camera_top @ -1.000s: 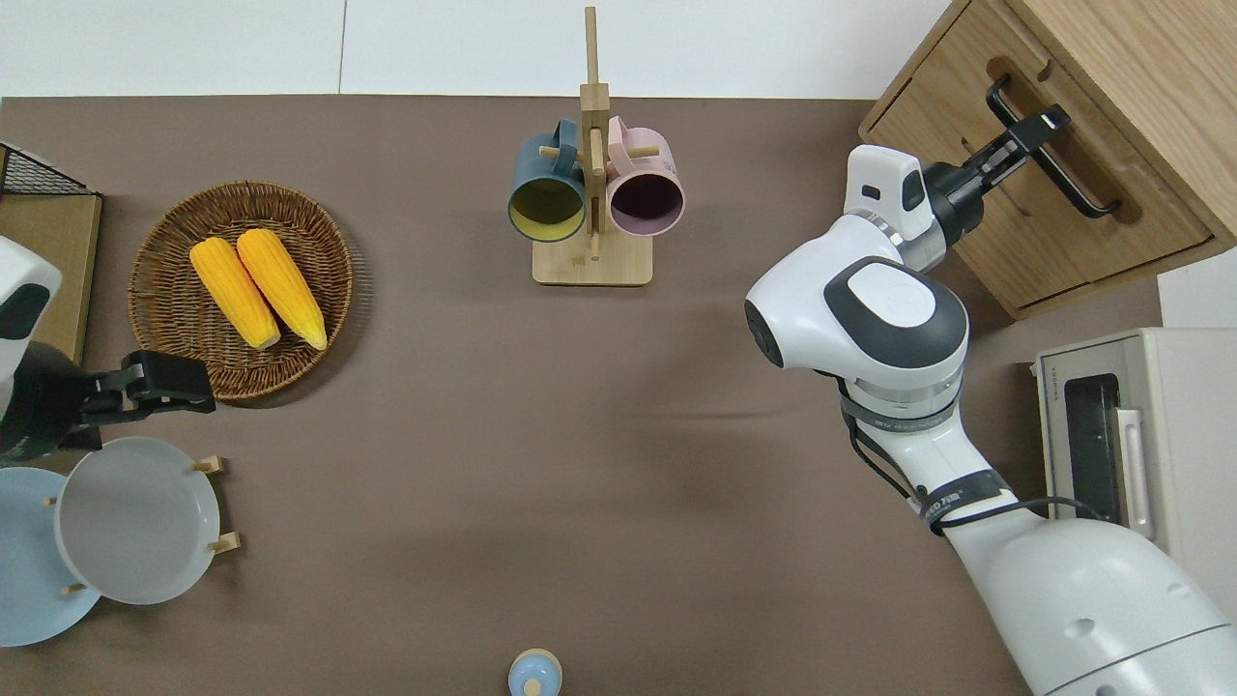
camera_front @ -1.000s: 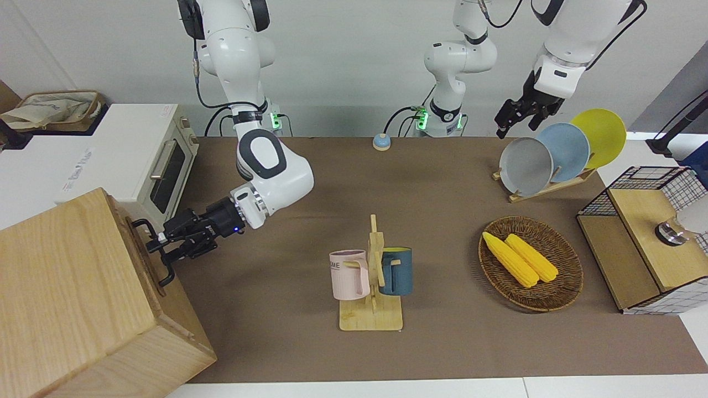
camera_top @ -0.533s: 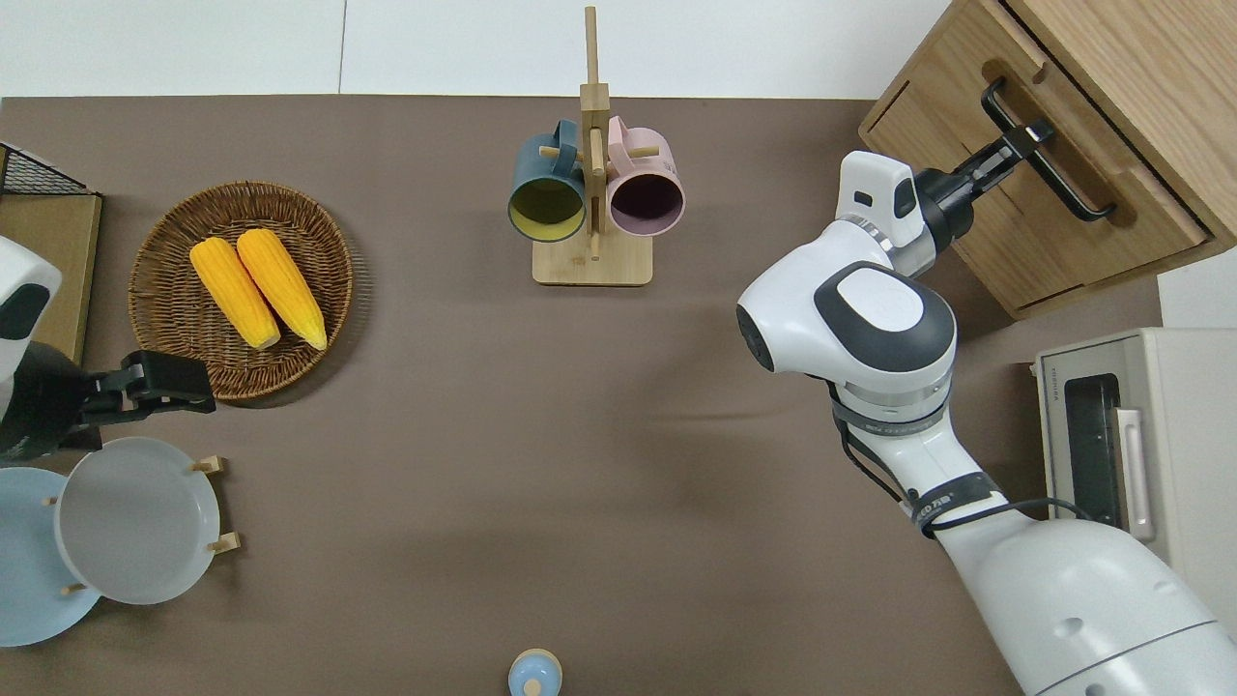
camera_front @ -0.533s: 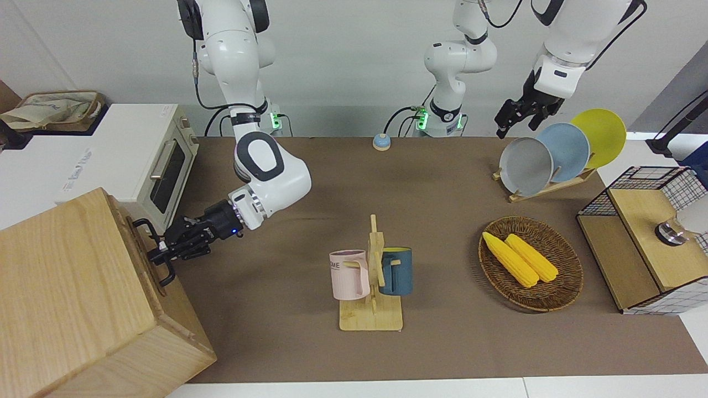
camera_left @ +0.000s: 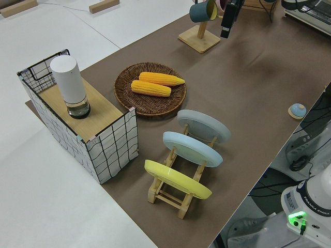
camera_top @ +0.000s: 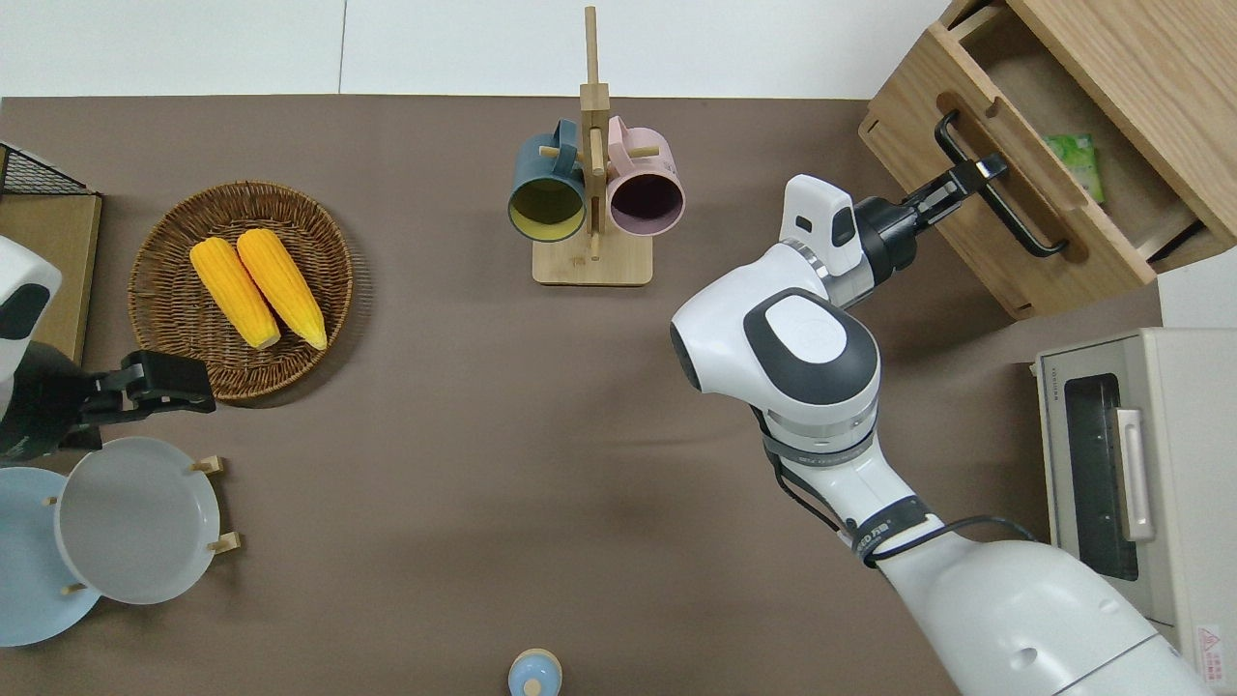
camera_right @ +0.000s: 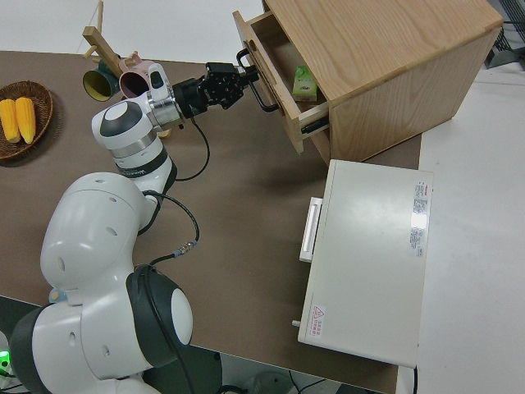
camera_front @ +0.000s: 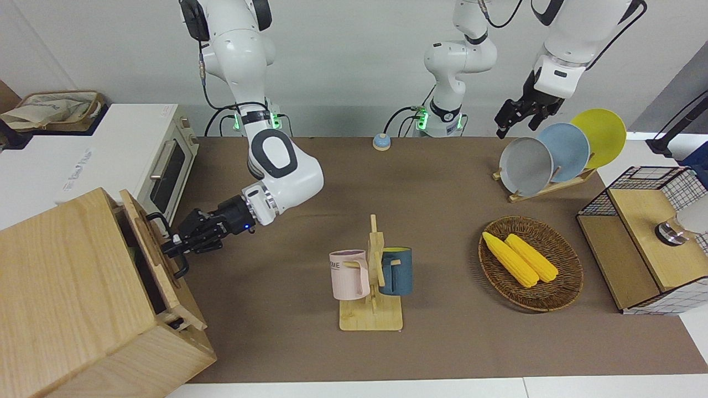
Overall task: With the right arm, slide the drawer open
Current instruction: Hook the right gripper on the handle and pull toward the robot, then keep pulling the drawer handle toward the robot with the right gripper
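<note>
While the right tool [camera_top: 969, 180] is clamped shut on the black handle [camera_top: 995, 196], the drawer [camera_top: 1005, 184] sticks partway out of the big wooden box [camera_front: 72, 298] at the right arm's end of the worktop [camera_top: 464, 406]. Green packet [camera_top: 1075, 155] inside. Toaster oven [camera_top: 1140, 464] sits nearer the robots, mug rack [camera_top: 591, 208] well apart. Left arm's parked.

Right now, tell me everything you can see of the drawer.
The drawer is a wide, shallow light-wood tray with a black bar handle on its front panel. It stands partly pulled out of the big pale wooden box at the right arm's end of the table. The right gripper is shut on the handle. Inside lies a small green packet.
</note>
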`<state>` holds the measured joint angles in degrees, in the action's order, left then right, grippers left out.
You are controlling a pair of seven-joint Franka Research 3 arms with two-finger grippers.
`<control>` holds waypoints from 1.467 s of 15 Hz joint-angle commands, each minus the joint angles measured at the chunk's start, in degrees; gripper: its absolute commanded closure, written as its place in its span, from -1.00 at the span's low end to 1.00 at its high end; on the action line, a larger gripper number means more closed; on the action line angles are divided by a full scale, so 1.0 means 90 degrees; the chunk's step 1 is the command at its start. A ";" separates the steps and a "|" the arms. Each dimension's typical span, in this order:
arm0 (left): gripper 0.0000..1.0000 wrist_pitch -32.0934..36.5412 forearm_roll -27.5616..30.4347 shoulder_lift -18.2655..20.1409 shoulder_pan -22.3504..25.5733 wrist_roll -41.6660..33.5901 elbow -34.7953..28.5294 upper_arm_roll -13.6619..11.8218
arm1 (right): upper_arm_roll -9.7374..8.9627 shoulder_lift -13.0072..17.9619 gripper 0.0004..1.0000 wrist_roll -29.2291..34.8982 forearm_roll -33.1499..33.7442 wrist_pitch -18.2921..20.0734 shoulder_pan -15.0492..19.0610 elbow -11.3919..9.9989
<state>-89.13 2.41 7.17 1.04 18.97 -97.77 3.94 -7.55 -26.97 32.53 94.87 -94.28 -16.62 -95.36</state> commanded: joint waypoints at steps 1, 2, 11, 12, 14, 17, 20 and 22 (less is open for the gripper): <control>-0.99 0.0099 0.0006 0.0053 -0.0008 -0.0056 0.0024 -0.0028 | -0.0576 0.0116 0.93 -0.0059 -0.0189 0.0571 0.0069 -0.0030; -0.99 0.0108 0.0006 0.0053 -0.0008 -0.0056 0.0024 -0.0028 | -0.0751 0.0116 0.94 -0.0079 -0.0277 0.0767 0.0069 -0.0010; -0.99 0.0099 0.0006 0.0053 -0.0008 -0.0056 0.0024 -0.0028 | -0.1826 0.0126 0.94 -0.0079 -0.0814 0.2125 -0.0019 0.0029; -0.99 0.0108 0.0006 0.0053 -0.0008 -0.0056 0.0024 -0.0028 | -0.1905 0.0126 0.94 -0.0079 -0.0873 0.2223 -0.0019 0.0029; -0.99 0.0099 0.0006 0.0053 -0.0008 -0.0056 0.0024 -0.0028 | -0.2051 0.0126 0.94 -0.0079 -0.0912 0.2379 -0.0019 0.0039; -0.99 0.0099 0.0006 0.0053 -0.0008 -0.0056 0.0024 -0.0028 | -0.2266 0.0126 0.94 -0.0089 -0.0922 0.2633 -0.0019 0.0039; -0.99 0.0099 0.0006 0.0053 -0.0008 -0.0056 0.0024 -0.0028 | -0.2432 0.0126 0.94 -0.0089 -0.1126 0.2916 -0.0136 0.0116; -0.99 0.0099 0.0006 0.0053 -0.0008 -0.0056 0.0024 -0.0028 | -0.2530 0.0126 0.93 -0.0089 -0.1195 0.3083 -0.0214 0.0126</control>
<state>-89.13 2.41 7.17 1.04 18.96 -97.77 3.94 -29.13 -27.02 32.57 86.01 -72.01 -17.24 -95.13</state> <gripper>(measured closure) 0.004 0.828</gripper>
